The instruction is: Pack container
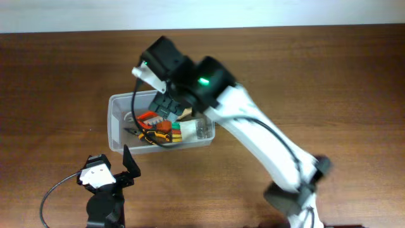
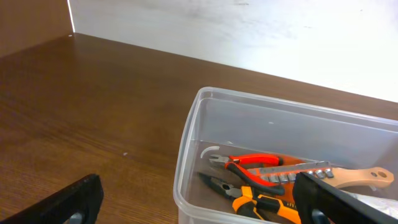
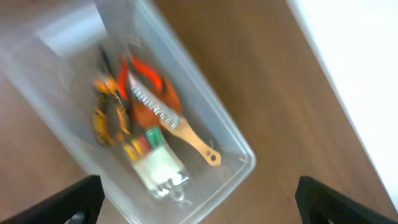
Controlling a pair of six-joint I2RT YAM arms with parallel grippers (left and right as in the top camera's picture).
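Fingers of left gripper: spread wide, empty, black tips at both lower corners of left wrist view. Surroundings: brown wood table, white wall behind. Container, clear w/ rounded corners, sits on table just ahead, right of centre; right finger overlaps its near-right part. Contents: red pliers; orange-black pliers beside them, nearer; brush w/ wooden handle lying across, handle end to right.

Right wrist view (blurred): right gripper, fingers also wide apart, empty, looking down from above container. Container runs diagonally, upper left to lower right. Inside: both pliers side by side toward upper left, brush laid by red pair, small clear box w/ coloured bits toward lower end. Whether items touch: can't tell thru blur.

Overhead: container at table centre-left, upright, long side left-right. Right arm comes from lower right, stretched diagonally, wrist bent down over container's far-right part, hiding that rim & part of contents. Left arm low at bottom edge, gripper pointing toward container's near wall, near it but apart. Cable loops on table left of left arm.
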